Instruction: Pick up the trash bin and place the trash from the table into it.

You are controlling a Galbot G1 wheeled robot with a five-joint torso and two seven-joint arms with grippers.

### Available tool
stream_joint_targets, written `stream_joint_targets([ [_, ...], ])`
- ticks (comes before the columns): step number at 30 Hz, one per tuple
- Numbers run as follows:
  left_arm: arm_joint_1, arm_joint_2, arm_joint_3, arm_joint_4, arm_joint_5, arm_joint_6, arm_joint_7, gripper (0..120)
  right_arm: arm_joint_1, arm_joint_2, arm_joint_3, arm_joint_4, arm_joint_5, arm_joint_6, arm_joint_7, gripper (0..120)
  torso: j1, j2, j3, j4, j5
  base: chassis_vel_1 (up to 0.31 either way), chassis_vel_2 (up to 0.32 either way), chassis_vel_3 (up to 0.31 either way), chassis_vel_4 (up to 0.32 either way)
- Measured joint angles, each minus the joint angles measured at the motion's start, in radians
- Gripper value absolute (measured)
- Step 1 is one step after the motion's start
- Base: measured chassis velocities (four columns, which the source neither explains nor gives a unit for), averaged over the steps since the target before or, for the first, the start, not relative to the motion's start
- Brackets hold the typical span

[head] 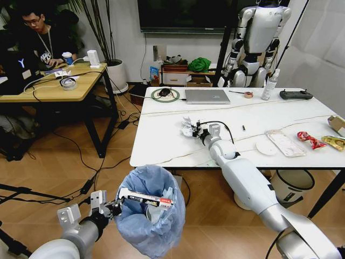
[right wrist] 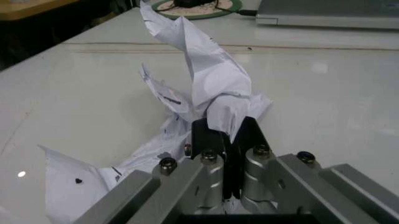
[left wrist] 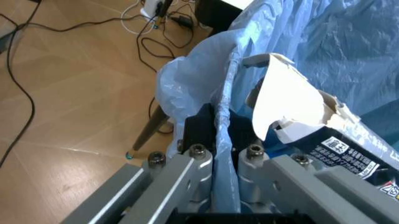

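Note:
The trash bin (head: 152,211), lined with a crinkly light-blue bag, hangs in front of the table (head: 161,141). My left gripper (head: 115,206) is shut on its bag rim (left wrist: 219,122). A torn white-and-dark carton (left wrist: 305,122) sticks out of the bin. On the white marble-look table my right gripper (head: 197,131) is shut on a crumpled white paper (right wrist: 212,88), which rests on the tabletop. More trash lies at the right: a white lid (head: 266,147), a clear plastic package (head: 284,143), a red wrapper (head: 309,140) and a yellow wrapper (head: 334,142).
A grey laptop (head: 207,96), a black controller (head: 295,95), a white bottle (head: 269,86) and a tape roll (head: 248,94) sit at the table's far side. A cream bucket (head: 285,184) stands under the table's right part. Cables cross the wooden floor (head: 86,183).

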Motion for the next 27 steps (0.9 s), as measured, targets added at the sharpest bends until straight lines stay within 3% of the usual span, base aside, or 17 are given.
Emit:
stream_joint_targets([
  [5, 0.004, 0.0, 0.007, -0.005, -0.001, -0.001, 0.0, 0, -0.03, -0.071, 0.021, 0.142, 0.086, 0.011, -0.002, 0, 0.0, 0.0, 0.0, 0.0003, 0.0, 0.0, 0.0, 0.0, 0.0],
  [7, 0.008, 0.0, 0.013, -0.011, 0.0, -0.002, 0.002, 0, -0.064, -0.154, 0.037, 0.252, 0.155, 0.028, -0.013, 0, 0.0, 0.0, 0.0, 0.0001, 0.0001, 0.0, 0.0, 0.0, 0.0],
  [8, 0.008, 0.0, 0.013, -0.011, 0.0, -0.002, 0.002, 0, -0.064, -0.154, 0.037, 0.252, 0.155, 0.028, -0.013, 0, 0.0, 0.0, 0.0, 0.0001, 0.0001, 0.0, 0.0, 0.0, 0.0],
  [13, 0.006, 0.005, 0.023, -0.022, 0.0, -0.002, 0.002, 0, -0.186, -0.334, 0.079, 0.568, 0.272, 0.094, -0.082, 0, 0.0, 0.0, 0.0, -0.0006, 0.0001, 0.0, 0.0, 0.0, 0.0],
  [17, -0.003, 0.011, 0.03, -0.022, -0.005, -0.002, -0.003, 0, -0.245, -0.411, 0.072, 0.725, 0.327, 0.111, -0.102, 0, 0.0, 0.0, 0.0, -0.0003, 0.0002, 0.0, 0.0, 0.0, 0.0],
  [21, -0.026, 0.017, 0.043, -0.025, -0.028, 0.003, -0.018, 0, -0.236, -0.509, -0.031, 0.921, 0.409, 0.082, -0.069, 0, 0.0, 0.0, 0.0, -0.0001, -0.0001, 0.0, 0.0, 0.0, 0.0],
  [27, -0.039, 0.024, 0.059, -0.025, -0.04, 0.01, -0.023, 0, -0.149, -0.554, -0.175, 1.029, 0.501, -0.002, -0.011, 0, 0.0, 0.0, 0.0, 0.0, -0.0002, 0.0, 0.0, 0.0, 0.0],
])
